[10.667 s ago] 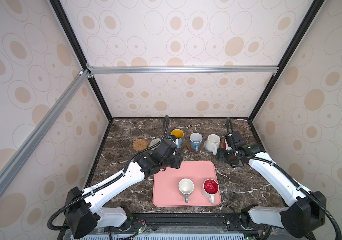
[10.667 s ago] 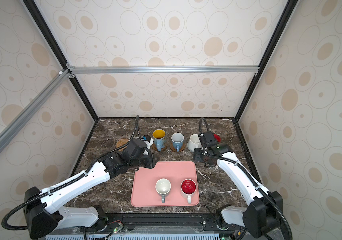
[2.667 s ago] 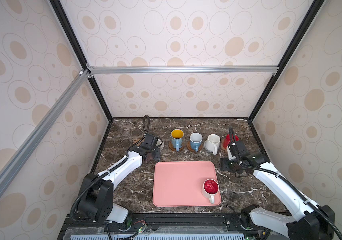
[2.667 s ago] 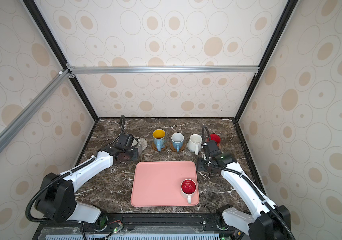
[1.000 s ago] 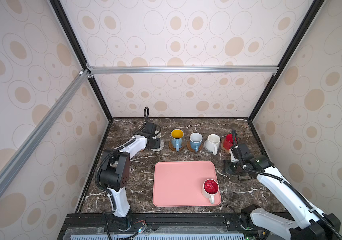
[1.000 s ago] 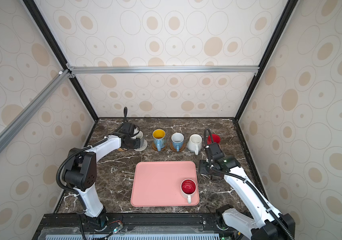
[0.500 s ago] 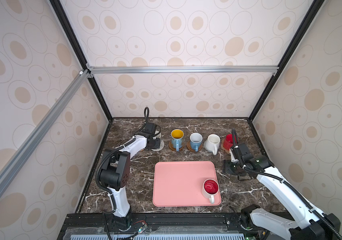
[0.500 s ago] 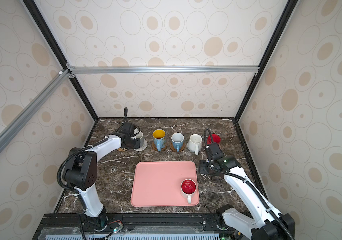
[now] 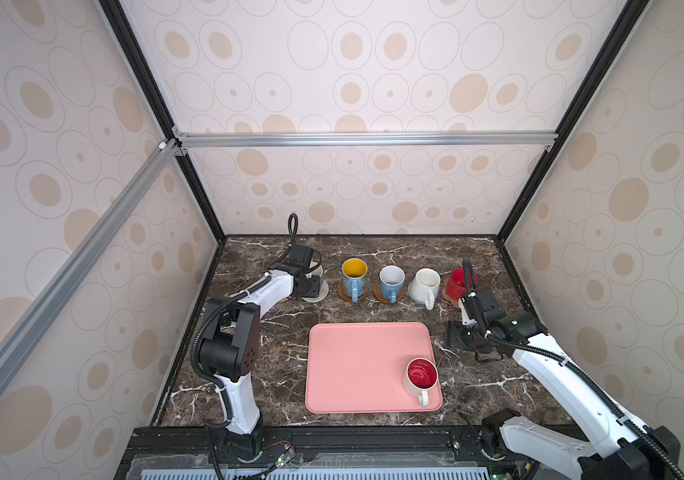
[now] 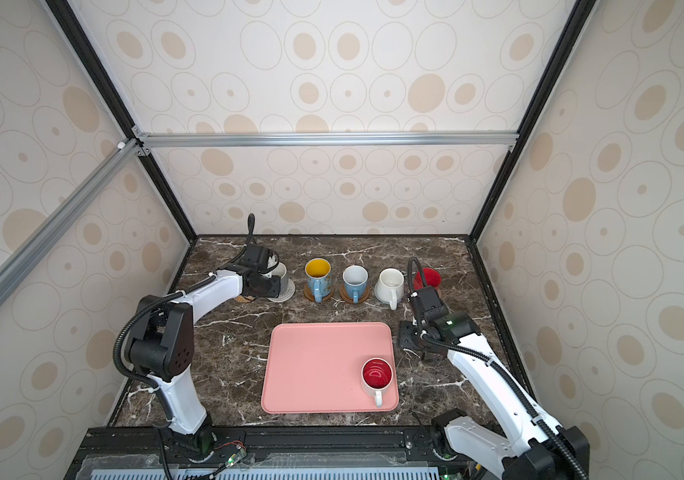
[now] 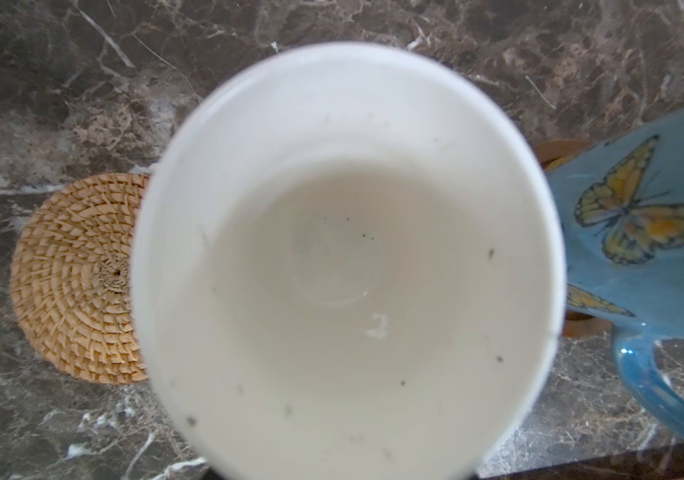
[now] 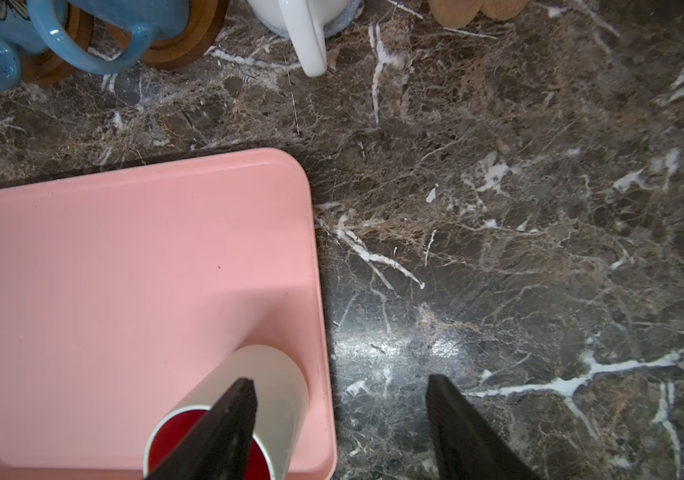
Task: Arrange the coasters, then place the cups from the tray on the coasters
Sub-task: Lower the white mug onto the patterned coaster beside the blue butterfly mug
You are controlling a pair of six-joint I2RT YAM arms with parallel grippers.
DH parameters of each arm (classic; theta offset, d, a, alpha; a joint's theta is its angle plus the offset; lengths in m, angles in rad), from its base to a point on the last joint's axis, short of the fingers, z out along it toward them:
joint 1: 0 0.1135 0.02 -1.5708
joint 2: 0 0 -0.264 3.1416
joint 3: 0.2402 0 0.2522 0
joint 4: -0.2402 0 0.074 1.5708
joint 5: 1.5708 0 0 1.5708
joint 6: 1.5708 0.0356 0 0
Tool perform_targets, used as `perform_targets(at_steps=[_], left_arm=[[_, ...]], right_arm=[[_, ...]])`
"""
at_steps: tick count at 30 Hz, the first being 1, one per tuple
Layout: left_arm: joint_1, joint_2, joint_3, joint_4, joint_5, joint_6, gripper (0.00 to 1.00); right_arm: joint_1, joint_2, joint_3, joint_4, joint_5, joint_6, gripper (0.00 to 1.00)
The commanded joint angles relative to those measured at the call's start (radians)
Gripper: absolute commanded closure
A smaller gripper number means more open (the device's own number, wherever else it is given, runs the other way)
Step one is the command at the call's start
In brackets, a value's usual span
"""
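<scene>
Dial centred on the pink tray (image 9: 357,365), 12 toward the back wall, as in both top views.

- Tray: on the marble table (image 9: 282,374), mid-front. One cup on it, the white mug with red inside (image 9: 421,376), upright at the 4 to 5 o'clock corner, handle toward 6.
- Back row, 11 to 1 o'clock, all off the tray:
  - grey mug (image 10: 283,274) over the cream woven coaster (image 10: 287,296)
  - patterned blue mug (image 9: 353,276), yellow inside, on a brown ridged disc (image 9: 342,294)
  - light blue mug (image 9: 391,280) on the second brown disc (image 9: 401,296)
  - white mug (image 9: 425,284) on the grey-blue coaster (image 12: 342,20)
  - red mug (image 9: 456,280) on the paw-shaped coaster (image 12: 473,10)
- Tan rattan coaster (image 11: 74,278): bare, just beside the grey mug on the side away from the patterned mug. The mug's rim covers its edge in the left wrist view.
- Left gripper (image 9: 310,286): at 11 o'clock, directly above the grey mug, wrist camera looking straight into its white inside. Fingers not visible in any view; cannot tell whether they grasp the mug or are released.
- Right gripper (image 12: 339,379): at 2 to 3 o'clock, just off the tray's right edge, above bare marble. Fingers spread apart, nothing between them. One finger (image 12: 224,419) overlaps the red-inside mug in the wrist view, but contact cannot be told.
</scene>
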Motion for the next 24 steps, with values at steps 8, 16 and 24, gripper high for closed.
perform_targets(at_steps=[8,16,24], left_arm=[[0.009,-0.070,0.010,-0.007,-0.029,0.015,0.51],[0.009,-0.086,-0.005,-0.019,-0.047,0.022,0.51],[0.009,-0.087,-0.008,-0.034,-0.057,0.030,0.51]], right_arm=[[-0.005,-0.005,-0.014,-0.005,0.010,0.010,0.31],[-0.005,-0.002,-0.014,0.000,0.005,0.011,0.31],[-0.005,-0.001,-0.011,0.001,0.002,0.011,0.31]])
